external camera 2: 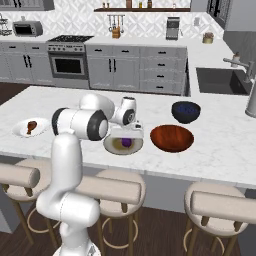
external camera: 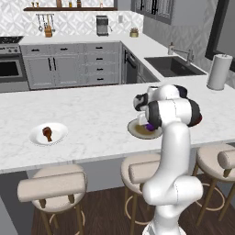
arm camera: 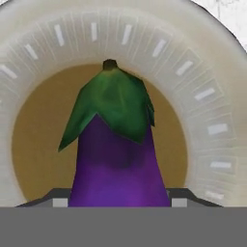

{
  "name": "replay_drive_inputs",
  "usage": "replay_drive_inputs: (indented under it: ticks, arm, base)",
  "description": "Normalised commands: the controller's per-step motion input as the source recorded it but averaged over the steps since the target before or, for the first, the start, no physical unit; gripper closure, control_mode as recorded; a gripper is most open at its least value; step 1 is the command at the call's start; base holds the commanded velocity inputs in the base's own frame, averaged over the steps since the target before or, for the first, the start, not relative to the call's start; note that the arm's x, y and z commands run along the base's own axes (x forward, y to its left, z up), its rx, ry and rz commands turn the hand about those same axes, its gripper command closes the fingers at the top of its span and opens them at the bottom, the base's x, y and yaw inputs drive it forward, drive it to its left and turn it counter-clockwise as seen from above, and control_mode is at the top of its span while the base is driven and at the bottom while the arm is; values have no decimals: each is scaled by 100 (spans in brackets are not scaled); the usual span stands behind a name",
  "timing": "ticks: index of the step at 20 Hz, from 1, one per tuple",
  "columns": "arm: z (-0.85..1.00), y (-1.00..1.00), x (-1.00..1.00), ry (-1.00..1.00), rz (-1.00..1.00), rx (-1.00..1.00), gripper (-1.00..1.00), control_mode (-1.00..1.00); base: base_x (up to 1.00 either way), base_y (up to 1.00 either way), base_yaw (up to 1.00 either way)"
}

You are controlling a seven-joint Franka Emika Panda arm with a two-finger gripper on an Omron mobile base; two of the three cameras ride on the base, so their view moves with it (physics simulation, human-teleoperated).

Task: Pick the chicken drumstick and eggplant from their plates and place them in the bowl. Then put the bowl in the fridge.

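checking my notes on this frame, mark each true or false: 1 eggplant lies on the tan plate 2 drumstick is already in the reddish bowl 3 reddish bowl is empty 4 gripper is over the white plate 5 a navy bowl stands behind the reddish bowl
1. True: the eggplant lies on the tan plate.
2. False: the chicken drumstick is on the white plate.
3. True: the reddish-brown bowl holds nothing.
4. False: the gripper is at the eggplant on the tan plate.
5. True: the navy bowl stands just beyond it.
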Motion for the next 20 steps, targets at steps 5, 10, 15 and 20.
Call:
replay_drive_inputs:
  ticks: [5,10,15,20]
  arm:
    - [75,-22,-15,0,7,0,100,-100]
    - [75,-46,-56,0,1,0,100,-100]
    - [45,-45,-85,0,0,0,100,-100]
    - [24,-75,-19,7,-1,6,100,-100]
  base:
    - [0,0,0]
    - [0,0,0]
    - [0,0,0]
    - [0,0,0]
